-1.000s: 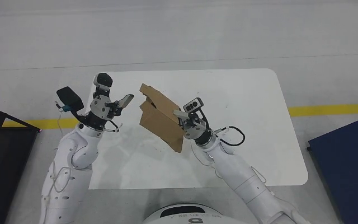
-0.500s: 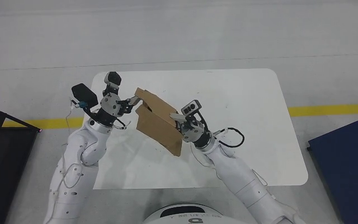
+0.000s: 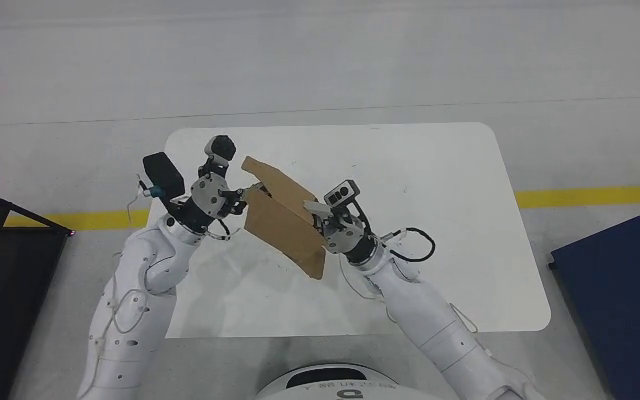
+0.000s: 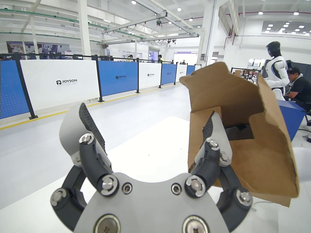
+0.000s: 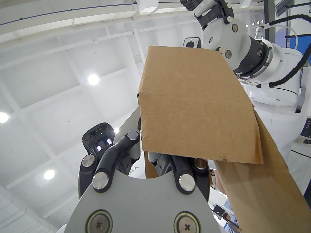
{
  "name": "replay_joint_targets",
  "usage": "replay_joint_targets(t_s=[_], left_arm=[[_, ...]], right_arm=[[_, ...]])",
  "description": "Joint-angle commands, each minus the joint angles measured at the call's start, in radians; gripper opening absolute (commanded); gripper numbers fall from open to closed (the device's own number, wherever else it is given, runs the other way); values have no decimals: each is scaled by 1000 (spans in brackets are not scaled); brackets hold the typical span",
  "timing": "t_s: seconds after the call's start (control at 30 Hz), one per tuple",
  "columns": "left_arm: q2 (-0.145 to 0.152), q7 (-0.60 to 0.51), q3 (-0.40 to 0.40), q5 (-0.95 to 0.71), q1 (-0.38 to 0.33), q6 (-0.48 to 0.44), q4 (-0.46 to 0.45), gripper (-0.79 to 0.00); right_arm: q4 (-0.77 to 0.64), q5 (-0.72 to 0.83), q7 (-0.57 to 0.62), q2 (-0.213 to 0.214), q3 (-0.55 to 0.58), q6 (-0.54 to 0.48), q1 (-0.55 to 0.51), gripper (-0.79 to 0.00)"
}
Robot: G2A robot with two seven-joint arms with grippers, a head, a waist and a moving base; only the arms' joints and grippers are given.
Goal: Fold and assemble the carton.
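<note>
**Position.** The brown corrugated cardboard carton, partly opened with its flaps loose, hangs tilted over the left-centre of the white round-cornered table. Whether its nearest corner touches the top cannot be told.

**Right gripper**: pressed together on one carton wall, with board between the fingers.

**Left gripper**: at the carton's far-left end, claw spread. One finger lies at the edge of the open mouth; the other stands free outside.

**Risks, as judged.**
- The carton hangs from a single pinch on thin board, so a push from the left gripper could pivot it or pull the wall out of the grip.
- The spread finger may catch the raised flap and crease it off the score line.
- A hard closing could crush the corner.

**Edges and room.**
- The work sits close to the table's left edge.
- Open tabletop lies to the right and beyond the carton.
- The yellow floor line marks the ground past the table.
</note>
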Motion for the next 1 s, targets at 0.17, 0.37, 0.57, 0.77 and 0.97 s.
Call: replay_joint_targets(t_s=[0.17, 0.37, 0.57, 0.77, 0.97], left_arm=[[6, -40, -5, 22, -26, -39, 7, 0], [5, -18, -12, -27, -37, -6, 23, 0], [8, 3, -63, -90, -23, 2, 22, 0], [12, 28, -100, -181, -26, -52, -25, 0], [12, -2, -57, -128, -67, -102, -50, 0]], right_arm=[[7, 0, 6, -2, -2, 14, 6, -785], [10, 13, 16, -1, 13, 12, 6, -785], [11, 28, 24, 1, 36, -1, 4, -785], [10, 31, 24, 1, 46, -2, 1, -785], [14, 28, 29, -1, 43, 1, 6, -785]])
